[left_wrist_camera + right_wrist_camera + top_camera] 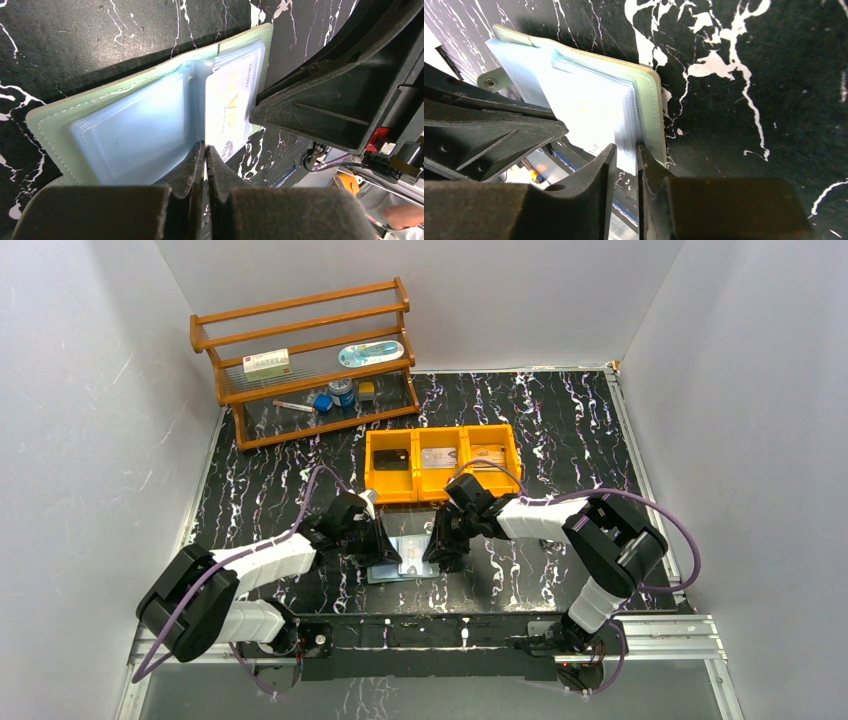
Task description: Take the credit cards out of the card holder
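Shows the card holder [400,567] spread open and flat on the table [560,440], just on the near side of the orange bin [443,490].

Pinches the inner edge of a white lettered card with the left gripper [204,148], jaws all but closed on the thin plastic. Clamps the stacked sleeve edges beside the green cover with the right gripper [626,152], jaws likewise nearly together.

Puts the task partway, as a judgement: two credit cards [438,457] lie in the bin's middle and right compartments, apparently already out. Leaves at least one lettered card [230,100] inside a sleeve; cannot tell whether others remain behind it. Cannot name the dark item in the bin's left compartment.

Offers little room over the holder, with both grippers close together and the right one crowding the lettered card's outer edge. Keeps the bin's front wall near on the far side. Leaves bare table to the right of the bin. Places a wooden rack [300,320] beyond the bin's far left corner.
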Controlling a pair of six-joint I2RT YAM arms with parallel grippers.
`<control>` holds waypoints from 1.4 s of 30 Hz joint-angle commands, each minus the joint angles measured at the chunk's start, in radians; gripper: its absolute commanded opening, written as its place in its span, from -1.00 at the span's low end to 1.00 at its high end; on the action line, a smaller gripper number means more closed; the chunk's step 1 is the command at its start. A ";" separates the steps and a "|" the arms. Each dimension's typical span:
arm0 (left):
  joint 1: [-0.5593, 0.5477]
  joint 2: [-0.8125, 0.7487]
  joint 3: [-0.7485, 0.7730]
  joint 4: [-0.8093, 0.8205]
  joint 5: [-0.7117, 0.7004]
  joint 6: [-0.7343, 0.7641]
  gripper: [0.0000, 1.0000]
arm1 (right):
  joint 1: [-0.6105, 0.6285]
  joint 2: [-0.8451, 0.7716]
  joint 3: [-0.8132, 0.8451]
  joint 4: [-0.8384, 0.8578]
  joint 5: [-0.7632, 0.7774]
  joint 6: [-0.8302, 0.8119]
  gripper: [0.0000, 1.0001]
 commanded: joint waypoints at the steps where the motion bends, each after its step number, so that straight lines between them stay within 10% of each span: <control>1: 0.000 -0.042 0.013 -0.066 -0.024 0.048 -1.00 | 0.004 0.002 0.011 -0.047 0.044 -0.022 -0.49; 18: 0.000 -0.053 0.044 -0.163 -0.082 0.078 -1.00 | 0.023 -0.074 0.132 -0.063 0.038 -0.079 -0.49; 32: -0.001 -0.072 0.009 -0.041 -0.032 -0.002 -0.32 | 0.024 0.052 0.048 0.003 0.003 -0.055 -0.34; 42: 0.000 0.007 -0.045 0.040 -0.002 -0.062 -0.29 | 0.024 0.082 0.003 0.047 -0.015 0.017 -0.43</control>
